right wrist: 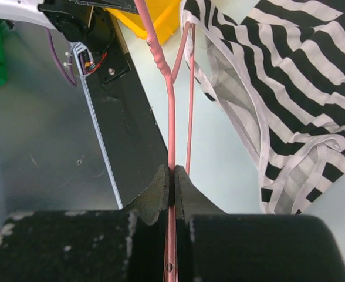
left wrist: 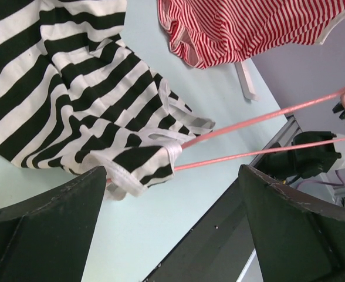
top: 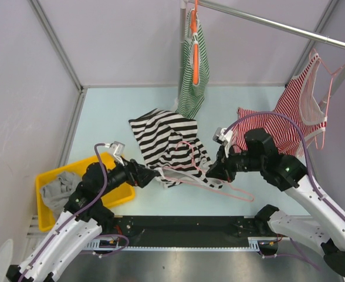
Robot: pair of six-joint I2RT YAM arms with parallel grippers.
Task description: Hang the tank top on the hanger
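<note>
Nearest, just past the black base strip (top: 184,226): right end effector (right wrist: 171,176) pinched shut on the thin pink wire of the hanger (right wrist: 171,117), wire running straight out from between the pads. Beside it, left end effector (left wrist: 172,217) spread wide and holding nothing, poised low at the near hem of the tank top (left wrist: 55,88), one finger just beside the pale edging. Beyond the fingers, tank top crumpled flat on the counter (top: 114,111), with two hanger wires seeming to slip under a white strap loop; far end of the hanger apparently lying across the stripes, exact threading hard to tell. Probably mid-threading, then. To do it well: hold the wire steady and level with the right, close the left on one layer of edging only, not both, and draw the fabric along the wire rather than pushing the wire, since thin wire will flex and soft knit will bunch and snag. Watch for the strap sliding off the sloped shoulder. Further left, a yellow bin (top: 119,194) with a grey cloth (top: 61,191). Pale, smooth counter, little grip on cloth. At the back, a metal rail (top: 266,22) carrying a green-and-white top (top: 193,76) on an orange hanger (top: 195,53) and a red-and-white top (top: 284,111); plain pale walls around.
</note>
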